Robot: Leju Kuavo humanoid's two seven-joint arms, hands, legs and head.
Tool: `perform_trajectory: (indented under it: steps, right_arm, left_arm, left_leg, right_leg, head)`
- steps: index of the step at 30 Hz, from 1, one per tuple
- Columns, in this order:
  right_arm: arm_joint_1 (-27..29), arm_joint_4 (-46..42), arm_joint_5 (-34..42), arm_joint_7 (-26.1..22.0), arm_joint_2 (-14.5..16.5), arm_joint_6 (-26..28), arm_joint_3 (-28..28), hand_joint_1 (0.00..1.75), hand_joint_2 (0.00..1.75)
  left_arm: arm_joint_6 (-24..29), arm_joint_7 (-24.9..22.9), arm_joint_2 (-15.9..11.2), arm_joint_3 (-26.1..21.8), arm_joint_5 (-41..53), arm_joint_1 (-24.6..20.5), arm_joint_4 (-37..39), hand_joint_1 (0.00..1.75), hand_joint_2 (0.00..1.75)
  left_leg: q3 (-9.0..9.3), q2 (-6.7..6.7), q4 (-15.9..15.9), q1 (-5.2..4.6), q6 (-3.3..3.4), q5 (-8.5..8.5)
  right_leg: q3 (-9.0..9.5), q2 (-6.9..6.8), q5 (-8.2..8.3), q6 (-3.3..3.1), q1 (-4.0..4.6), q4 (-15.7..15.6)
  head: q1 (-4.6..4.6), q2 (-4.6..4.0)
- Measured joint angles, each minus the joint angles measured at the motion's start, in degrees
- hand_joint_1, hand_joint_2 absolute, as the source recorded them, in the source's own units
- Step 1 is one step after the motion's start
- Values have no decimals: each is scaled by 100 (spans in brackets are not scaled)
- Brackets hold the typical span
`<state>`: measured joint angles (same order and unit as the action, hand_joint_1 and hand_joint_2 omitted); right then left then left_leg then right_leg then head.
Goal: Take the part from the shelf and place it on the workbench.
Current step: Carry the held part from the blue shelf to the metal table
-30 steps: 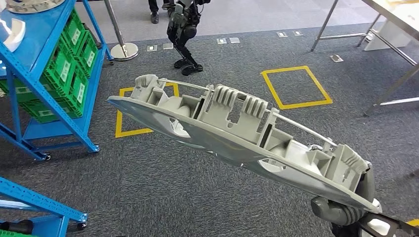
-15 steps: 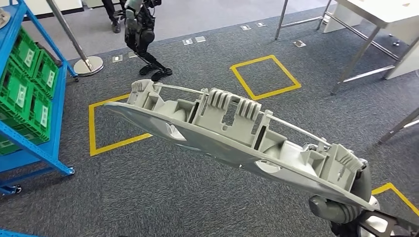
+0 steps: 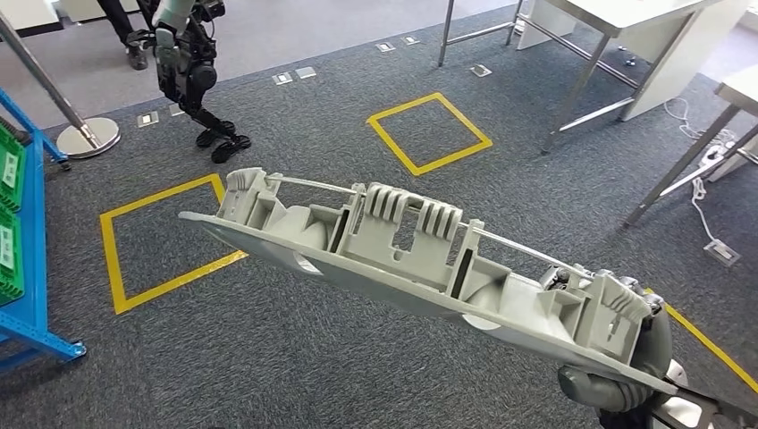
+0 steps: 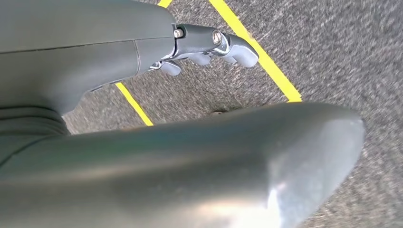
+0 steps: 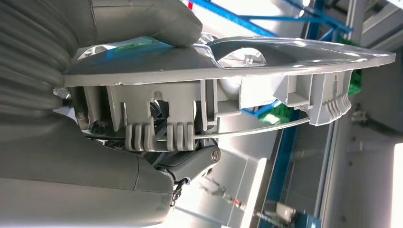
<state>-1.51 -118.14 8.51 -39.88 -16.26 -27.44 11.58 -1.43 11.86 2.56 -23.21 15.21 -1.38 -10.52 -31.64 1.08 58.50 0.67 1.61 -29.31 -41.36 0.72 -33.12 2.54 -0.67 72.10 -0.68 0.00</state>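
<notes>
Now the right hand grips one end of the long grey moulded part, thumb clamped on its smooth face, above the carpet.

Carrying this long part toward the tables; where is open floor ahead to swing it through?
Open carpet lies between the two yellow floor squares. It is crowded upper right, by the steel table legs and a white cable. The right hand grips the grey part.
</notes>
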Motion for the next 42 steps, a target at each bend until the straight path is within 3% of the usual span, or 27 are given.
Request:
perform_trajectory:
  steps: [1, 2, 3, 5, 7, 8, 10, 12, 14, 15, 16, 17, 19, 20, 21, 23, 25, 27, 29, 31, 32, 33, 34, 36, 38, 40, 42]
  right_arm:
    - [9, 0, 9, 1, 0, 19, 1, 175, 175]
    - [18, 0, 17, 1, 0, 38, 1, 175, 175]
    - [27, -1, 19, 1, 0, 51, 1, 175, 175]
    - [32, -6, 7, 0, 0, 60, 1, 175, 175]
    - [29, -11, -3, -1, 1, 62, 4, 175, 175]
    - [28, -13, 1, -1, 2, 62, 6, 175, 175]
    - [29, -14, 23, 0, 3, 63, 7, 175, 175]
    - [6, -15, 50, -1, 9, 61, 7, 175, 175]
    - [-25, -15, 70, -2, 24, 56, 8, 175, 175]
    - [-31, -12, 73, -2, 32, 54, 8, 175, 175]
    - [-29, -8, 73, -1, 40, 53, 9, 175, 175]
    - [-25, -4, 68, 1, 45, 51, 9, 175, 175]
    - [-16, 0, 52, 2, 55, 38, 9, 175, 175]
    - [-8, 0, 44, 1, 66, 18, 9, 175, 175]
    - [5, 0, 38, 1, 76, -9, 9, 175, 175]
    - [43, -1, 27, 1, 107, -76, 9, 175, 175]
    - [75, -1, 25, 2, 131, -134, 9, 175, 175]
    - [64, 1, 41, 1, 140, -163, 8, 175, 175]
    - [37, 7, 68, 0, 140, -139, 4, 175, 175]
    - [43, 12, 89, 0, 140, -76, -4, 175, 175]
    - [58, 13, 94, 1, 139, -48, -11, 175, 175]
    - [78, 12, 96, 1, 139, -32, -25, 175, 175]
    - [100, 8, 96, 1, 138, -27, -41, 175, 175]
    - [140, -5, 95, 0, 138, -59, -76, 175, 175]
    - [174, -25, 93, -1, 138, -109, -99, 175, 175]
    - [217, -40, 92, -2, 138, -139, -116, 175, 175]
    - [245, -49, 91, -4, 139, -180, -130, 175, 175]
  left_arm:
    - [-4, 5, -2, 0, 11, 8, 1, 0, 0]
    - [-10, 11, -2, 0, 23, 11, 1, 0, 0]
    - [-14, 17, -2, 0, 33, 11, 1, 0, 0]
    - [-17, 26, -1, 0, 47, 9, 1, 0, 0]
    - [-17, 37, -5, 0, 60, 7, 0, 0, 0]
    - [-17, 40, -7, 0, 66, 4, -1, 0, 0]
    - [-17, 40, -13, 0, 74, -10, -9, 0, 0]
    - [-21, 36, -20, 0, 77, -21, -14, 0, 0]
    - [-28, 27, -32, 0, 77, -13, -9, 0, 0]
    - [-30, 22, -38, 0, 77, 1, -5, 0, 0]
    - [-30, 19, -46, 0, 77, 15, -3, 0, 0]
    - [-30, 16, -50, 0, 77, 26, -1, 0, 0]
    - [-30, 14, -60, 0, 77, 32, 1, 0, 0]
    - [-30, 14, -63, 0, 77, 31, 2, 0, 0]
    - [-30, 14, -64, 0, 77, 29, 5, 0, 0]
    - [-30, 14, -64, -2, 74, 28, 12, 0, 0]
    - [-30, 25, -54, -8, 70, 25, 14, 0, 0]
    - [-30, 53, -44, -15, 68, 23, 11, 0, 0]
    - [-36, 71, -46, -21, 78, 31, 10, 0, 0]
    - [-54, 64, -46, -22, 101, 39, 11, 0, 0]
    - [-63, 56, -46, -22, 119, 37, 11, 0, 0]
    - [-70, 46, -44, -22, 136, 30, 11, 0, 0]
    - [-75, 37, -42, -22, 150, 22, 11, 0, 0]
    - [-80, 24, -33, -22, 162, 14, 11, 0, 0]
    - [-80, 17, -28, -22, 162, 9, 11, 0, 0]
    - [-80, 13, -24, -22, 162, -4, 6, 0, 0]
    - [-81, 16, -19, -22, 161, -18, -2, 0, 0]
  left_leg:
    - [2, 79, 2, -8, 7, -8]
    - [7, 153, 4, -13, 9, -18]
    - [17, 218, 7, -16, 5, -29]
    - [51, 336, 16, -31, -25, -63]
    - [84, 434, 19, -49, -81, -95]
    - [99, 483, 12, -56, -111, -104]
    - [141, 555, -1, -50, -175, -131]
    - [71, 346, 236, -37, -231, -303]
    - [-243, 36, 911, -17, -263, -644]
    - [-436, -31, 1283, -13, -272, -784]
    - [-574, -58, 1520, -11, -278, -829]
    - [-620, -70, 1554, -10, -280, -757]
    - [-405, -148, 987, 6, -275, -344]
    - [-239, -289, 594, 24, -271, -166]
    - [-108, -404, 284, 36, -261, -47]
    - [-16, -524, 56, 36, -219, -17]
    - [-5, -392, 34, 18, -138, 8]
    - [10, -259, -6, 20, -59, 39]
    - [9, -119, -24, 11, -13, 41]
    - [6, 34, -22, -6, 7, 28]
    - [8, 109, -20, -10, 9, 21]
    - [14, 177, -19, -12, 7, 13]
    - [26, 240, -18, -12, -1, 3]
    - [59, 355, -13, -28, -34, -26]
    - [84, 458, -15, -50, -90, -52]
    - [109, 558, -36, -58, -152, -69]
    - [76, 409, 104, -44, -210, -181]
  right_leg:
    - [-95, -9, -32, 1, -1, 187]
    - [-82, -20, 37, -4, 1, 162]
    - [51, -47, 194, -16, 6, -86]
    - [486, -268, 517, -72, 44, -869]
    - [724, -446, 626, -143, 92, -1322]
    - [726, -442, 610, -174, 112, -1355]
    - [727, -307, 634, -232, 95, -1395]
    - [762, -184, 666, -295, 48, -1446]
    - [778, -59, 676, -334, 27, -1458]
    - [777, 14, 676, -341, 27, -1456]
    - [779, 93, 675, -342, 27, -1454]
    - [781, 174, 674, -340, 25, -1450]
    - [791, 331, 667, -318, 16, -1433]
    - [787, 400, 660, -295, 16, -1418]
    - [774, 468, 655, -262, 18, -1400]
    - [737, 583, 663, -183, 15, -1386]
    - [706, 658, 680, -104, -9, -1390]
    - [597, 455, 556, -52, -1, -1191]
    - [291, 128, 217, -22, 16, -559]
    - [-32, 8, -45, -2, 8, 117]
    - [-74, -13, -35, 0, 5, 218]
    - [5, -32, 77, -5, 5, 82]
    - [197, -79, 256, -19, 10, -259]
    - [631, -301, 533, -78, 50, -1058]
    - [799, -404, 595, -145, 95, -1406]
    - [788, -275, 612, -201, 91, -1428]
    - [812, -164, 646, -263, 49, -1479]
  head:
    - [-2, 0]
    - [-4, 0]
    - [-5, 0]
    - [-10, 0]
    - [-7, 0]
    - [-5, 0]
    - [-2, 0]
    - [24, 0]
    - [68, 0]
    - [83, 0]
    - [92, 0]
    - [98, 0]
    - [108, 0]
    - [114, 0]
    - [118, 0]
    - [120, 0]
    - [119, 0]
    - [86, 0]
    - [39, 0]
    - [22, 0]
    - [18, 0]
    - [13, 0]
    - [9, 0]
    - [1, 0]
    - [2, 0]
    - [5, 0]
    - [18, 0]
